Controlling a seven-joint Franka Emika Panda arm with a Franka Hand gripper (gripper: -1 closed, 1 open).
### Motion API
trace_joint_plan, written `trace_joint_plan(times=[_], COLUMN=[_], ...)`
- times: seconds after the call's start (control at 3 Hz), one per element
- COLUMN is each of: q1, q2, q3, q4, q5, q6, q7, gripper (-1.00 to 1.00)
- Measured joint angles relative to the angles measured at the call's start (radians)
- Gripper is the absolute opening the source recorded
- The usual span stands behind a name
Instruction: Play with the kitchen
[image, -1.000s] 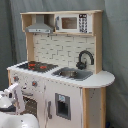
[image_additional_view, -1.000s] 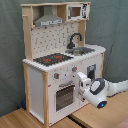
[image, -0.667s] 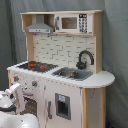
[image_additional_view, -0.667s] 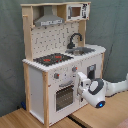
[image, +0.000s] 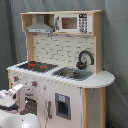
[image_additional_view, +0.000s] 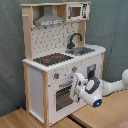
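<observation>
Kitchen (image: 62, 65) (image_additional_view: 60, 55) stands upright before a grey curtain (image: 115, 50), on a wooden floor (image_additional_view: 30, 120) in the second exterior view. Gripper (image_additional_view: 78, 89) sits at the oven front (image_additional_view: 64, 95), about 5 o'clock from the hob (image_additional_view: 52, 59); whether its fingers are apart, I cannot tell.
</observation>
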Motion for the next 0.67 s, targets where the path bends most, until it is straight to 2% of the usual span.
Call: trace_joint_plan(times=[0.33, 0.67], q1=[-0.027, 0.004], q2=[0.0, 0.002], q3=[-0.005, -0.038], q4=[0.006, 0.008], q5=[-0.001, -0.001], q6=[0.08, 0.096], q7=[-0.061, -0.149], gripper=[1.0, 1.0])
